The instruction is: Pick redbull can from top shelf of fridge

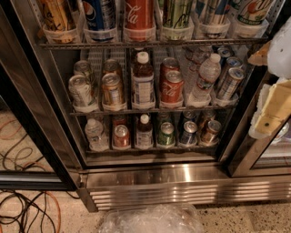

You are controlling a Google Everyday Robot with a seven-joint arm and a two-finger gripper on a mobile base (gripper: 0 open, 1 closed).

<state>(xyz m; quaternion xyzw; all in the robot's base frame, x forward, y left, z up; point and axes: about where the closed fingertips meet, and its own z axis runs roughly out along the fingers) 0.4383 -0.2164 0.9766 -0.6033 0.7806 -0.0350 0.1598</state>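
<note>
We see the robot's gripper (272, 111) at the right edge of the view, a cream-yellow blocky part with white casing above and behind it. It hangs in front of the dark right door frame, level with the middle rack. It is outside the shelves and well apart from every drink. The white arm (283, 53) rises from it toward the upper right corner, so the limb reaches in from the right and points down and left. Its jaws stand fully open, and they have hold of nothing.

The slim blue-and-silver aluminium redbull can (212, 10) is on the grey wire top shelf (154, 44), second from the right in the row. It stands upright with its base in a clear plastic cup holder (213, 31). Its long axis runs vertically, and its upper part is cut off by the top edge of the view. To its left is a green-and-silver can (177, 12), then a red Coca-Cola can (138, 16) and a dark-blue Pepsi can (100, 13). To its right is a white can with green and red print (251, 11).

The large stainless-steel fridge (182, 187) stands open to us. Its ribbed base sits on a speckled floor. Below the top shelf, the middle wire rack (150, 110) carries cans and bottles, among them a clear water bottle (207, 77). A lower rack (150, 148) holds more short cans and small bottles. Orange and black cables (25, 211) trail across the floor at the left, and a crumpled clear plastic sheet (152, 220) lies at the bottom centre.
</note>
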